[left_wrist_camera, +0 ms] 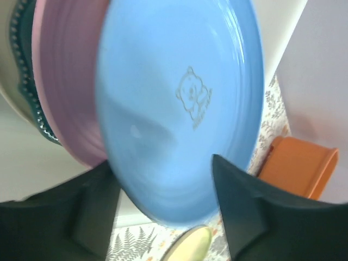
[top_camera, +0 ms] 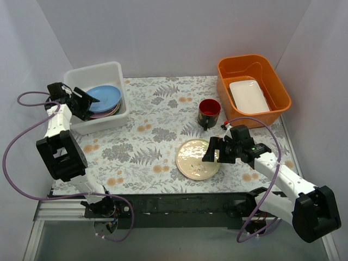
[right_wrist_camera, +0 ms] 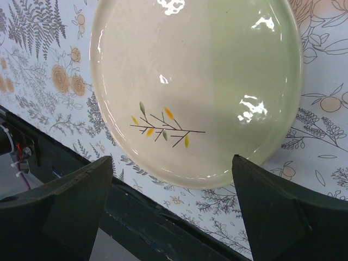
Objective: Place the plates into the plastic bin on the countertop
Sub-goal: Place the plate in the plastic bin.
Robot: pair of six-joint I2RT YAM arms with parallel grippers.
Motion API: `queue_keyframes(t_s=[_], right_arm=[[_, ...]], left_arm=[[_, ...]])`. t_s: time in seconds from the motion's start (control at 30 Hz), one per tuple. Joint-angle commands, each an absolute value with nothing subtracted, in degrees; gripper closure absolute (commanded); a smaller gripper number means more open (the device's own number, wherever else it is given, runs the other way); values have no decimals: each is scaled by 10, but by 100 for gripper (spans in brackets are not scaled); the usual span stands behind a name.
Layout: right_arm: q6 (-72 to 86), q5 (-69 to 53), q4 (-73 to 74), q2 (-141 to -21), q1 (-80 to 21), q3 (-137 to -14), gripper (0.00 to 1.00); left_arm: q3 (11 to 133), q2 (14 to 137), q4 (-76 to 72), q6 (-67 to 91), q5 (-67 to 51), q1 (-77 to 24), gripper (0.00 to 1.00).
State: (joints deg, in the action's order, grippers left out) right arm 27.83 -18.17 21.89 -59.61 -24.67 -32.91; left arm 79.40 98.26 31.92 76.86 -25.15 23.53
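My left fingers [left_wrist_camera: 65,217] parted at light blue plate [left_wrist_camera: 179,109], which lies on pink plate [left_wrist_camera: 65,81] in white plastic bin [top_camera: 109,69]. My right fingers [right_wrist_camera: 65,206] wide apart over pale yellow-green plate [right_wrist_camera: 196,81], flat on tabletop [right_wrist_camera: 43,65].

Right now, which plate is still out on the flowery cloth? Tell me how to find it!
Start at the flowery countertop. Nearer its front edge than the dark red mug, the right gripper hangs open over one plate. It is the only plate on the cloth, pale yellow-green with a small twig painted on it.
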Motion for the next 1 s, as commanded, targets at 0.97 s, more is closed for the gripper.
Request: queue_keyframes(t_s=[0.97], right_arm=[[267, -166, 217, -580, -249, -337, 3]], left_arm=[[784, 824, 385, 700, -195, 234, 2]])
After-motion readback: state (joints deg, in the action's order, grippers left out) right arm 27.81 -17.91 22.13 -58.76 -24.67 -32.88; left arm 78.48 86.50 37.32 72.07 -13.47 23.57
